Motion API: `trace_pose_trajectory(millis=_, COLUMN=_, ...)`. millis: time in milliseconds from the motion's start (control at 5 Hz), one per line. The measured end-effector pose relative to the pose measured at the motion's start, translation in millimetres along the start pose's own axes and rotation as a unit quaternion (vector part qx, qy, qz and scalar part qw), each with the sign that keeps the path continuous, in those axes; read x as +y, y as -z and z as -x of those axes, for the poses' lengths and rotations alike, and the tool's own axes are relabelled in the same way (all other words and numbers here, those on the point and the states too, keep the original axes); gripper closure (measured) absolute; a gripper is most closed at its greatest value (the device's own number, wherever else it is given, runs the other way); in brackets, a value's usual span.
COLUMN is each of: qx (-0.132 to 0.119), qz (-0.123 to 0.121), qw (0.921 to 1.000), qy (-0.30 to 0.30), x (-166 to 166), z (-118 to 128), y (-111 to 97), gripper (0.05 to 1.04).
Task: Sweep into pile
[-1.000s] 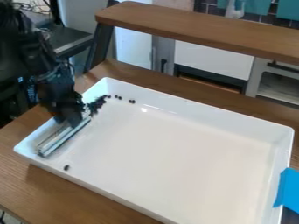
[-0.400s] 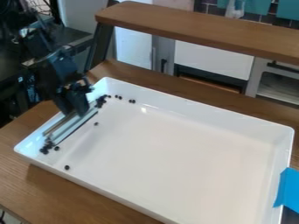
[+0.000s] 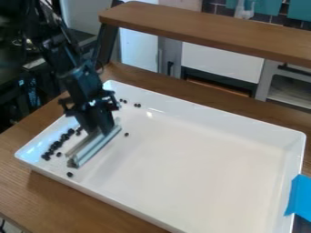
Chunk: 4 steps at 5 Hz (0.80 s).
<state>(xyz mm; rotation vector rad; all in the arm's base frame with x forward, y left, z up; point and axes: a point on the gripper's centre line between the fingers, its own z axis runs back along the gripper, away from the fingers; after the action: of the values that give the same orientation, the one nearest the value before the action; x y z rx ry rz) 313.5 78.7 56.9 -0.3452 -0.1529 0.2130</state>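
My gripper (image 3: 100,125) hangs over the left part of the white tray (image 3: 200,154), shut on a pale, long-edged sweeping tool (image 3: 94,144) held low at the tray floor. Along the tray's left wall, left of the tool, lies a line of small dark pieces (image 3: 56,144). A single piece (image 3: 70,174) sits near the front left edge, and another (image 3: 126,134) lies just right of the tool. A few more pieces (image 3: 137,105) rest by the back wall, right of the gripper. The arm may hide others behind it.
The tray's raised walls surround the work on a wooden table (image 3: 72,205). Blue tape (image 3: 299,198) covers part of the right rim. A wooden shelf (image 3: 206,34) spans the back above the table.
The gripper and tool have moved right, away from the left wall. More dark pieces now show along that wall, and one loose piece has shifted right.
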Motion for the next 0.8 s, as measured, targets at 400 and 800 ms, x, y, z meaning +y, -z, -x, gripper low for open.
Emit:
trace_pose_trajectory(millis=400, qx=-0.062, qz=0.002, qw=0.9981, qy=-0.009, x=-5, z=2, y=15, gripper=0.745)
trace_pose_trajectory(millis=800, qx=-0.075, qz=0.019, qw=0.9964, qy=-0.035, x=-7, z=2, y=26, gripper=0.745)
